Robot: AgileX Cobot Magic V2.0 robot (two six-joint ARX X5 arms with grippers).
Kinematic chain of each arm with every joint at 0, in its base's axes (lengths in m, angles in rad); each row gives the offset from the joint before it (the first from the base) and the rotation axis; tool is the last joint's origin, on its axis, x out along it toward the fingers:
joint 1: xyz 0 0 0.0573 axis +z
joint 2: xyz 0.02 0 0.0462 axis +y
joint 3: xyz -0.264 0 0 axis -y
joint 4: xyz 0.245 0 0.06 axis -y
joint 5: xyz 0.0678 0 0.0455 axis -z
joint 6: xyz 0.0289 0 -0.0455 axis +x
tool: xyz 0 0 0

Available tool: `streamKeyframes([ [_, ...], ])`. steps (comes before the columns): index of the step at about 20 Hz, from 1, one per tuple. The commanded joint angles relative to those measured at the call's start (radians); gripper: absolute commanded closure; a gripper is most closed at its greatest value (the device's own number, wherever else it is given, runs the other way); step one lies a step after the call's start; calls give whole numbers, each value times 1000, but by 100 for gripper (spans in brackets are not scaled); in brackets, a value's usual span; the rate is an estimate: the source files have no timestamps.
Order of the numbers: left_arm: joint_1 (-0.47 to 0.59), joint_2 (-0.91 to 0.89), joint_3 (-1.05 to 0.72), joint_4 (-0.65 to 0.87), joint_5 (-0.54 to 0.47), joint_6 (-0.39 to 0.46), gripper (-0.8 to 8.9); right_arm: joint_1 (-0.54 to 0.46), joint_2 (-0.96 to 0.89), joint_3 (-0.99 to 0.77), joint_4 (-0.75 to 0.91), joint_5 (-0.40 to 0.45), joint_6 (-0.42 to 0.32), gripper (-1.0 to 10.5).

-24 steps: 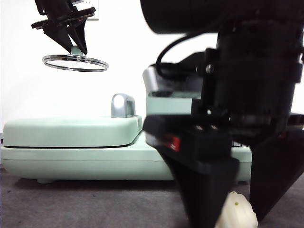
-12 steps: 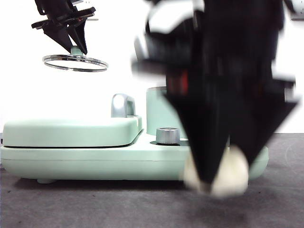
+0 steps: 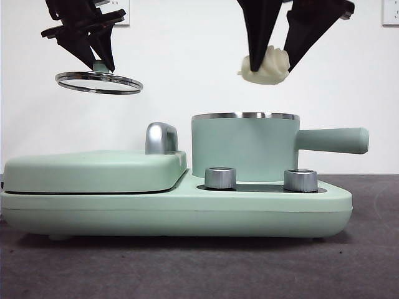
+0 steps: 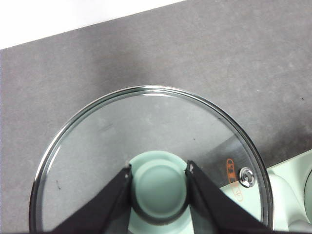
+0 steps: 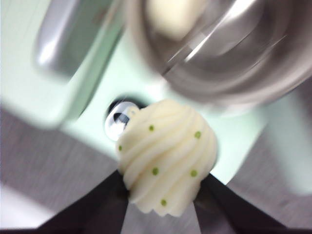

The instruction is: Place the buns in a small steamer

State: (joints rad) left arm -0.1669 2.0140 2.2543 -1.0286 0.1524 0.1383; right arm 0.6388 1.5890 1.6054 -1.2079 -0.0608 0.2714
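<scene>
We log: right gripper (image 3: 269,67) jaws clamp ridged bun (image 3: 266,65) above small steamer (image 3: 244,147) | smooth bun (image 5: 174,17) inside | left gripper (image 4: 158,187) jaws pinch glass lid (image 4: 146,156) knob, aloft | orange lid marking unreadable.

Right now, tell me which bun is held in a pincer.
The ridged bun with green specks, clamped in the right pincer above the small steamer; the smooth bun lies inside it.

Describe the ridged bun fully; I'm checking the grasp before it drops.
The ridged bun is cream-white, soft-looking, with spiral ridges and small green specks. The right hand pinches it between both black jaws, one on each side. In the front view it hangs in the air above the open small steamer, touching nothing else.
</scene>
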Motion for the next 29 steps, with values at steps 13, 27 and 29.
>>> streamKeyframes([
  [13,-3,16,43,9,2,0,795,-106,408,267,7,69,-143,767],
  [27,-3,16,43,1,2,0,795,-107,417,276,0,70,-156,566],
  [29,-3,16,43,1,2,0,795,-107,417,310,-20,70,-156,566],
])
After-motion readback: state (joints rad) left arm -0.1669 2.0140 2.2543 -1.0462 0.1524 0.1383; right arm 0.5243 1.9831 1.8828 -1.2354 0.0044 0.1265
